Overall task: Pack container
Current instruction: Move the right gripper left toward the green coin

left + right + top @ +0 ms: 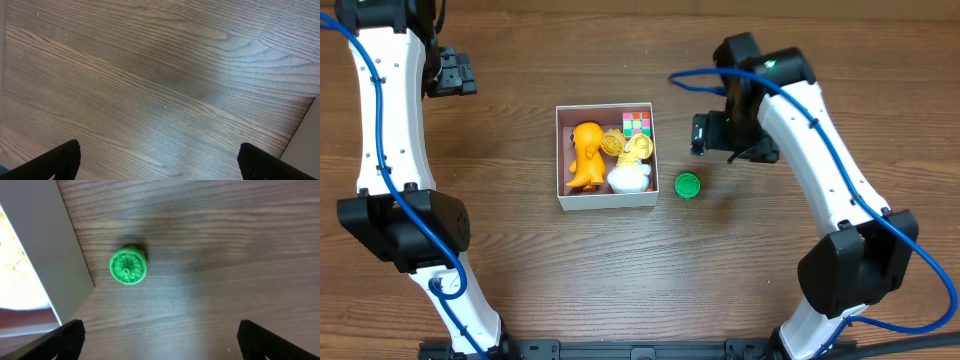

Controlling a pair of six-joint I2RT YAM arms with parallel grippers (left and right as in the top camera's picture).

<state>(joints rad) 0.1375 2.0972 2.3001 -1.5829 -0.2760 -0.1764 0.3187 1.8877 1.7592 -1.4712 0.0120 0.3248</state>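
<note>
Container (607,203) at centre of table (520,280), between the two arms; square, shallow, open at top. Inside: orange figure (585,155), multicoloured cube (637,123), yellow toy (635,148), white toy (628,178), packed close together. Outside, just beside the right wall but not touching it: small round green toy (687,185), lying flat on the wood.

Right gripper (160,342) poised near the green toy, which sits ahead and left of centre in the wrist view; claw spread wide, nothing in it. Left gripper (160,162) well apart at far left over bare wood; likewise spread wide and empty.

Step in hand, as judged: approach to the one loose piece. Packing looks nearly done.

Next move calls for: shifting the right claw to centre over the green toy, lowering to straddle it, then closing. Narrow gap to the container wall, so better to turn the grip along the wall than across it. Low, round piece; likely to slip if pinched off-centre. Then lift over the wall and release into what little floor is free.
</note>
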